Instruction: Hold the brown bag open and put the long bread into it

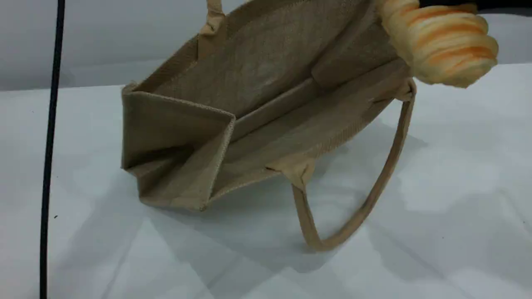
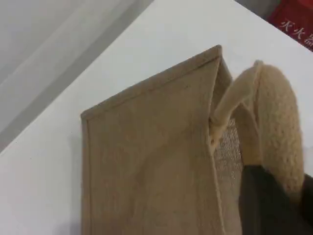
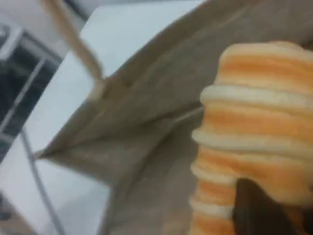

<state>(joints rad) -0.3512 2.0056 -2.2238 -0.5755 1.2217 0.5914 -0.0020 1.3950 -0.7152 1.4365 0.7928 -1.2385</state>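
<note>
Right gripper (image 3: pixel 259 210) jaws clamped on long bread (image 1: pixel 442 39), upper right of frame, just over brown bag (image 1: pixel 266 112) mouth's right edge. Left gripper (image 2: pixel 266 205) jaws pinch beige handle (image 2: pixel 274 117). You'd swing the loaf left and down, I reckon.

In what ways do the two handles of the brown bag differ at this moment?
The near handle hangs slack from the brown bag, its loop down at the table; the far handle is pulled up out of the scene view. The left gripper is shut on the far handle; nothing holds the near handle. Both are beige loops.
</note>
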